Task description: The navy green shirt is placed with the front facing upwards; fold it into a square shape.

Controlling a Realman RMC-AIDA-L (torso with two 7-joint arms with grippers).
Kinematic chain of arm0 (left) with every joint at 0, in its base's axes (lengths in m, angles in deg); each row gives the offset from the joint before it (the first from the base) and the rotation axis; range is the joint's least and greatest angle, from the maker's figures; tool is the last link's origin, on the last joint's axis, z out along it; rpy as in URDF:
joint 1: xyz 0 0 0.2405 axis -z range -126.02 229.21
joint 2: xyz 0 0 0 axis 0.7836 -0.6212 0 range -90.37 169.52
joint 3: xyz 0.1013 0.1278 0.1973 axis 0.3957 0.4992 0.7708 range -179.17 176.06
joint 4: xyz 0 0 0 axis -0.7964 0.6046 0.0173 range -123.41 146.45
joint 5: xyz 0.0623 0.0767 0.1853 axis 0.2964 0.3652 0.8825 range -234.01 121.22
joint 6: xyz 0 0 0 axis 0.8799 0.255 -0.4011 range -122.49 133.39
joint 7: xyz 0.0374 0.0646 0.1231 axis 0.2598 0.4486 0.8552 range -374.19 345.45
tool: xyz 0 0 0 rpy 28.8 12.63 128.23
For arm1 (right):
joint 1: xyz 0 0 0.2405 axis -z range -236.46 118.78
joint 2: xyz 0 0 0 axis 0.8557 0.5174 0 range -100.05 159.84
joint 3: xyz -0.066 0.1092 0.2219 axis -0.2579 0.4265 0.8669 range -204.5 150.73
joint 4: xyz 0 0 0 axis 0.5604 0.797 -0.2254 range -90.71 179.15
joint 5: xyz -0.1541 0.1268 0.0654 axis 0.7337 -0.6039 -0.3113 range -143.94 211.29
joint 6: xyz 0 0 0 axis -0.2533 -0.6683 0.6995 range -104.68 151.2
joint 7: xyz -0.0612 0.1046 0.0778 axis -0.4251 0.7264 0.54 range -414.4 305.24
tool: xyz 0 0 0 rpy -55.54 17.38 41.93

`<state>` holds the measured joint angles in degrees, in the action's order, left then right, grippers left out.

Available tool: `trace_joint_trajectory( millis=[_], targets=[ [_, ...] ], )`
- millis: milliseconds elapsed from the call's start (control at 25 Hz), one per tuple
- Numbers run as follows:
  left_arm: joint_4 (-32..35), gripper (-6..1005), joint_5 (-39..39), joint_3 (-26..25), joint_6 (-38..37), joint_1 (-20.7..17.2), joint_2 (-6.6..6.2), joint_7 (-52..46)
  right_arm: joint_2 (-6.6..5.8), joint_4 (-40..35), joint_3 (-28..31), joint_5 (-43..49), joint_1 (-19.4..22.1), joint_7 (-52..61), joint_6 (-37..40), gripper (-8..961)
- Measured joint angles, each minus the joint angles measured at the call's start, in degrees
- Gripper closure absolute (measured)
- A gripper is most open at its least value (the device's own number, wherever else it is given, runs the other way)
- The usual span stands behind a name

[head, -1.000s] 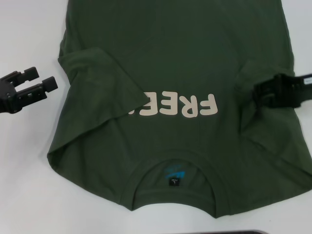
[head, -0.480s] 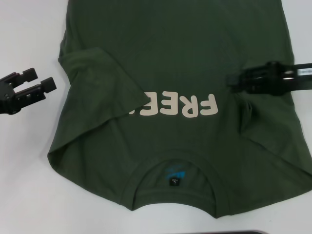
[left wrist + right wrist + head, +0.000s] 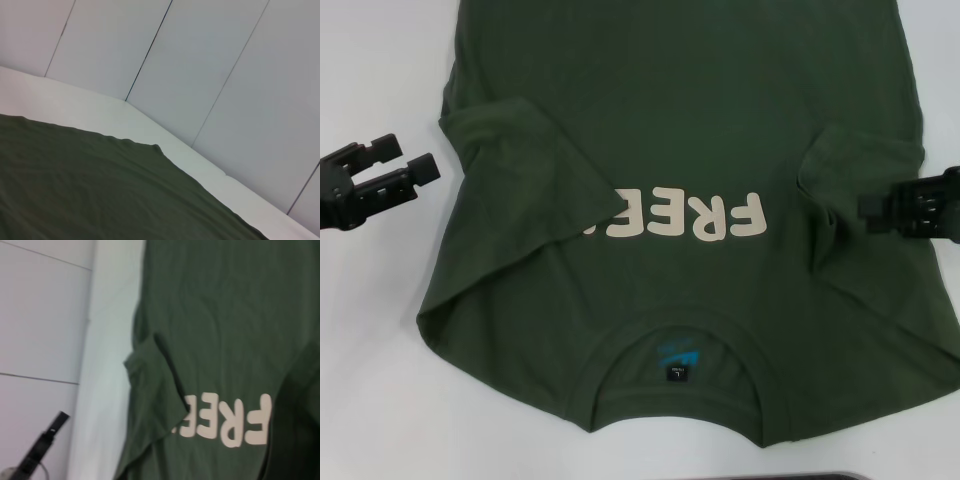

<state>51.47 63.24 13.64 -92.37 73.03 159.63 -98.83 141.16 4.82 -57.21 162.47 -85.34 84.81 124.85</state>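
Pulled back from above the chest lettering, where it hovered half a second ago, the right pincer [image 3: 880,207] now hovers at the shirt's right side, near the folded-in right sleeve [image 3: 855,160]; its fingers read as a dark block and whether they are parted or closed cannot be told. Off the garment above the bare white desk [image 3: 370,380], the left pincer [image 3: 415,160] has barely shifted, its two fingers spread wide and holding nothing, just beside the shirt's left edge. Between them lies the navy green shirt [image 3: 680,110], flat and front up, collar and black neck label [image 3: 678,372] toward the robot, with the cream lettering [image 3: 705,217] across the chest. Both short sleeves are already turned inward: the left sleeve [image 3: 535,175] forms a broad flap whose tip covers the end of the lettering, while the right one makes a smaller, rumpled fold. By the look of it, the job is at an early stage, with the sleeve folds done or nearly so. Still to come, in all likelihood, are tidying the right side and doubling the long body over itself, since the shirt runs past the top of the head view and is far from square.
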Motion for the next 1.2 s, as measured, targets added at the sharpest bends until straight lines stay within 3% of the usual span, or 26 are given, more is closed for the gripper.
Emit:
trace_joint_trajectory(
  millis=[440, 1000, 1200],
  targets=[
    [-0.01, 158, -0.15, 0.00, -0.45, -0.29, -0.01, -0.61, 1.18, 0.68, -0.28, 8.54, -5.30, 2.30, -6.58, 555],
    [-0.14, 157, -0.20, 0.01, -0.02, -0.48, -0.10, -0.18, 3.65, 5.89, -4.55, 8.78, -8.10, 2.68, -15.83, 554],
    [-0.14, 157, -0.20, 0.01, 0.08, -0.49, -0.17, -0.06, 4.22, 5.51, -3.98, 4.42, -8.88, -0.54, -14.88, 554]
  ],
)
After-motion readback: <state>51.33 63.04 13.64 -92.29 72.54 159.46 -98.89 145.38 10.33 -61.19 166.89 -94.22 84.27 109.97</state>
